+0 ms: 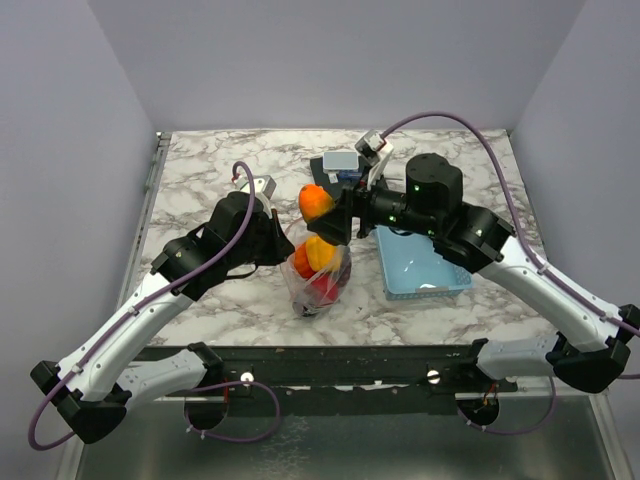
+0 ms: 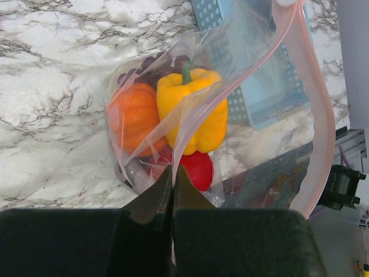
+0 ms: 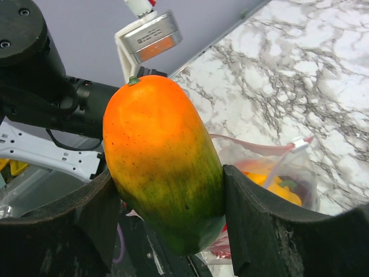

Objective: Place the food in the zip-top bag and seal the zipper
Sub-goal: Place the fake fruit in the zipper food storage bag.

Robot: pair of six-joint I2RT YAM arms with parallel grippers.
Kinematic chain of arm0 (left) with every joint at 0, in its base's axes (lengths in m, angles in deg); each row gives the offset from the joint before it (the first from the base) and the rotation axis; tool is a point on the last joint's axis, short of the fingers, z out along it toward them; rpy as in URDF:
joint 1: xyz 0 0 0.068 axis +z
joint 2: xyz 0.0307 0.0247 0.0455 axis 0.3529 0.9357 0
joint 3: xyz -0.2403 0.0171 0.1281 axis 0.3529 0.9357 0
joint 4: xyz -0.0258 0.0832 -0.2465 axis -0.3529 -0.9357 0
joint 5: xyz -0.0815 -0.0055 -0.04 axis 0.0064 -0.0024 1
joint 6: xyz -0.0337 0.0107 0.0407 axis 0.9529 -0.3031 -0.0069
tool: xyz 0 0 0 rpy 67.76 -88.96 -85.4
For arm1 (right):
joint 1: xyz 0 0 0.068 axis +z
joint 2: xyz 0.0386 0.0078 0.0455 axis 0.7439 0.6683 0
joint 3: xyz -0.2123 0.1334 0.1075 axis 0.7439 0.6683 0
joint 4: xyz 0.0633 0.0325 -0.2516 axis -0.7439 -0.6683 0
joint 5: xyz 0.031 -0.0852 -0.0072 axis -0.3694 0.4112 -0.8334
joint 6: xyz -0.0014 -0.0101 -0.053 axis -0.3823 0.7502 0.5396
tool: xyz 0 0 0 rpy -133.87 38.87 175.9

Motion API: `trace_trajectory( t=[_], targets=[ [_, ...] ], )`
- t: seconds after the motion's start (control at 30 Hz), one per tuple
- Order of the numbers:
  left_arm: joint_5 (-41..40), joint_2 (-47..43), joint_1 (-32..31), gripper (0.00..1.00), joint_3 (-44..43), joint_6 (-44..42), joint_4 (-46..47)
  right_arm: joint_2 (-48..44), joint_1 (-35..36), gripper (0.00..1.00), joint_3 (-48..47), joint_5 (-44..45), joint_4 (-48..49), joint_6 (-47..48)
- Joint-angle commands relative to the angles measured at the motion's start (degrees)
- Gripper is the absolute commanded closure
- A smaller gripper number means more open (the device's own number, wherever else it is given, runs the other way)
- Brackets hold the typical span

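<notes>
The clear zip-top bag [image 1: 318,282] stands on the marble table with its mouth open. Inside lie a yellow pepper [image 2: 196,109], an orange pumpkin [image 2: 132,118] and a red piece [image 2: 199,170]. Its pink zipper [image 2: 320,127] curves round the open mouth. My left gripper [image 2: 173,173] is shut on the bag's left edge, holding it up. My right gripper [image 3: 167,190] is shut on an orange-and-green mango [image 3: 161,161], which hangs above the bag's mouth [image 1: 316,202]. The bag [image 3: 300,173] shows below and behind the mango.
A light-blue basket [image 1: 420,265] lies to the right of the bag, under the right arm. The left arm's wrist [image 3: 52,98] is to the left of the mango. The table's near edge [image 2: 271,179] runs a short way in front of the bag.
</notes>
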Motion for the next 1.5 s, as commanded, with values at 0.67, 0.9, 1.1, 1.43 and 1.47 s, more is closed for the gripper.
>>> trace_trajectory(
  t=[0.67, 0.9, 1.1, 1.43, 1.47],
  targets=[
    [1.23, -1.38, -0.09, 1.00, -1.50, 1.22, 0.83, 3.55, 4.63, 0.76, 6.64, 5.50, 1.67, 4.98],
    [1.41, -1.32, -0.12, 1.00, -2.21, 1.52, 0.76, 2.10, 5.53, 0.69, 9.26, 5.24, 0.35, 7.34],
    [1.61, -0.90, -0.11, 1.00, -3.24, 1.81, 0.82, 1.08, 6.42, 0.53, 9.98, 6.97, -2.35, 8.90],
    [2.91, 0.18, -0.11, 1.00, -3.81, 2.09, 0.78, 0.82, 6.92, 0.21, 6.94, 8.81, -5.82, 9.13],
    [2.91, 0.26, -0.12, 1.00, -3.79, 2.07, 0.83, 0.95, 6.92, 0.20, 6.35, 8.94, -6.19, 9.08]
  ],
)
